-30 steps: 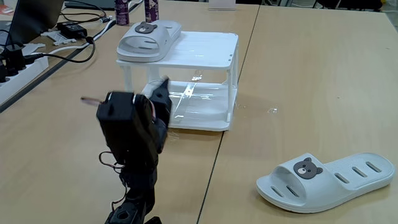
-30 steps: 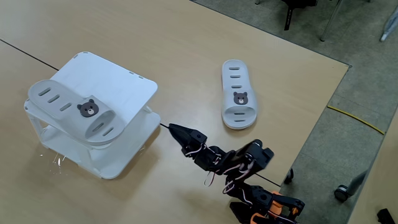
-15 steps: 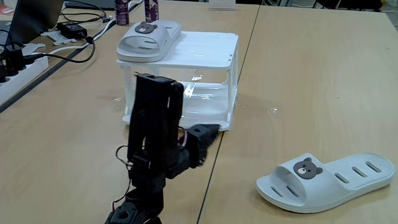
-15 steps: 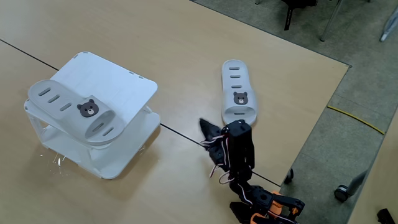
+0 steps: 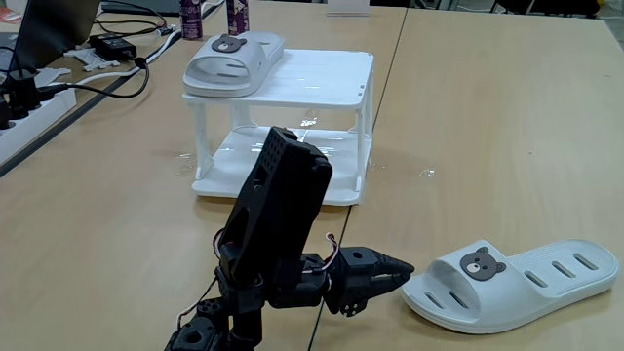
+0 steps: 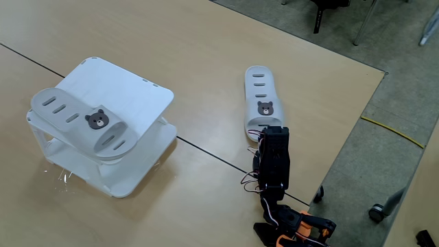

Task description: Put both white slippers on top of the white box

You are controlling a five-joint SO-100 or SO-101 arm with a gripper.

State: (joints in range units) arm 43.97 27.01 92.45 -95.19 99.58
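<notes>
One white slipper (image 5: 232, 60) lies on the left part of the white box's top (image 5: 322, 76); in the other fixed view this slipper (image 6: 82, 121) rests at the near-left side of the box (image 6: 134, 86). The other white slipper (image 5: 512, 282) lies flat on the table to the right, bear badge up, also seen as slipper (image 6: 262, 103). My gripper (image 5: 398, 270) hangs low over the table, jaws shut on nothing, its tip just short of that slipper's toe end. From above, the black arm (image 6: 274, 161) covers most of the gripper.
Cables, a power strip (image 5: 29, 102) and a laptop (image 5: 54, 24) crowd the far left of the table, with bottles (image 5: 191, 18) behind the box. The table's edge (image 6: 343, 147) runs close to the arm's base, with floor beyond.
The arm has swung from in front of the box over to the right and lowered, bringing the shut gripper next to the toe of the slipper on the table. Neither slipper moved.
</notes>
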